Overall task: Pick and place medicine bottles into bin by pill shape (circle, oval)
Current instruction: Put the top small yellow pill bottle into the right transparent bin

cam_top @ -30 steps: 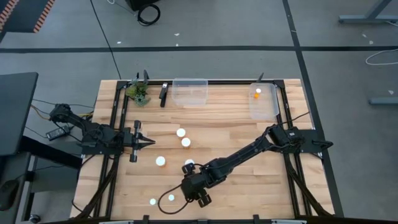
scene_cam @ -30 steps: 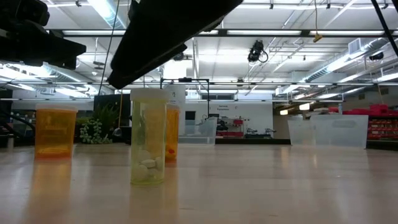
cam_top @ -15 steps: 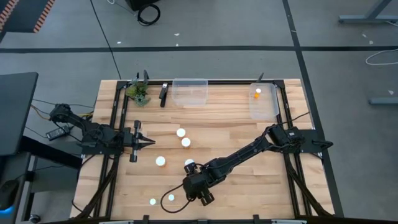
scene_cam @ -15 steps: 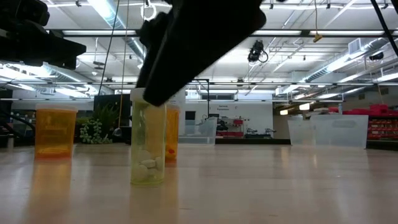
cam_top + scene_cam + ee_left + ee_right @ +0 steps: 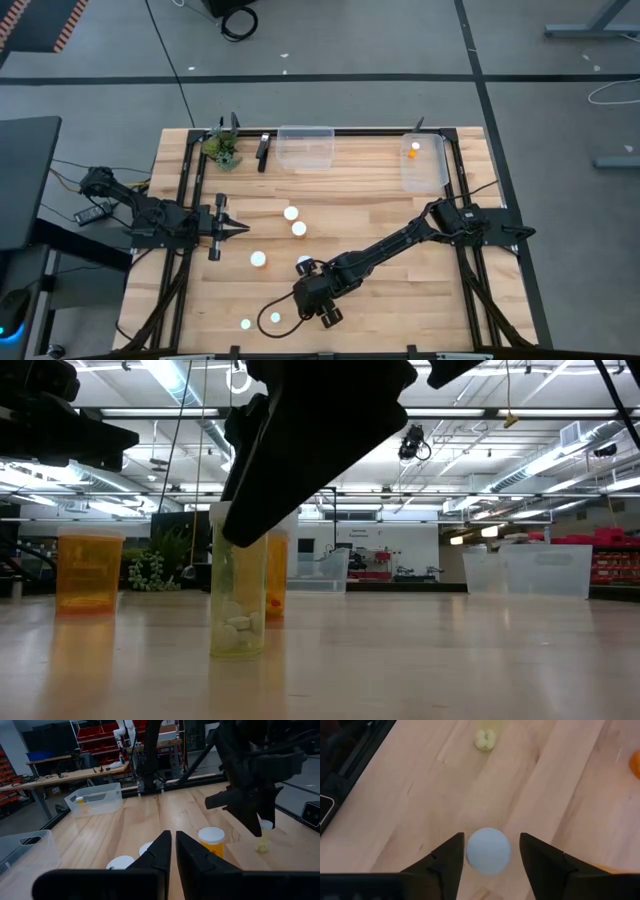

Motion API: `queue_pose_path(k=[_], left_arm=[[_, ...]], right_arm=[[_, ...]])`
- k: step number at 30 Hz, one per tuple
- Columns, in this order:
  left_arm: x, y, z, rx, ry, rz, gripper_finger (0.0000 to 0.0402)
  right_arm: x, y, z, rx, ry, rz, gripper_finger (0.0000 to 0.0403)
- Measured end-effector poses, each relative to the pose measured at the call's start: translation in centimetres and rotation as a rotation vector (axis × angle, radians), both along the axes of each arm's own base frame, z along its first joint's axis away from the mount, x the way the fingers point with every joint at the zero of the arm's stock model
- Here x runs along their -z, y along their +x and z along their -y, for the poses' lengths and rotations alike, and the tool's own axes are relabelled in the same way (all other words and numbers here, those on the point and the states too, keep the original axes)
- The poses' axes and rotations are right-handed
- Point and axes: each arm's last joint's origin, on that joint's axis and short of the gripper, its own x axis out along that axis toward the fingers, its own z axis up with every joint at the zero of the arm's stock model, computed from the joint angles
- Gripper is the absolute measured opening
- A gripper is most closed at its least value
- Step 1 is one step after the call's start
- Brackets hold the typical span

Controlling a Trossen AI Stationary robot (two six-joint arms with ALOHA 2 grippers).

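Right gripper (image 5: 490, 862) moved lower, open astride white-capped bottle (image 5: 488, 850), body hidden; left gripper (image 5: 173, 851) closed

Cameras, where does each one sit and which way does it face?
High view: overhead, facing straight down on the table; both arms show.
Low view: tabletop height, facing level past a pale bottle; right arm overhead.
Left wrist view: faces across the table past the left gripper.
Right wrist view: faces down past the right gripper at a white cap.
Shared: low and left wrist views show the pale bottle.
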Motion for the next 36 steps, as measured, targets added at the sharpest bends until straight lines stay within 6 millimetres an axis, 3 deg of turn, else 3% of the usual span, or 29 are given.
queue_pose_path(k=[11,20,36], left_arm=[[0.0,0.0,0.0,0.000,0.000,0.000,0.0026],[0.0,0.0,0.0,0.000,0.000,0.000,0.0035],[0.0,0.0,0.0,0.000,0.000,0.000,0.0036]], right_arm=[[-0.9,-0.1,0.1,0.021,-0.020,-0.030,0.0135],[-2.7,-0.4,1.3,0.112,-0.087,-0.121,0.0140],[-2.4,-2.1,4.4,0.260,-0.273,-0.315,0.0138]])
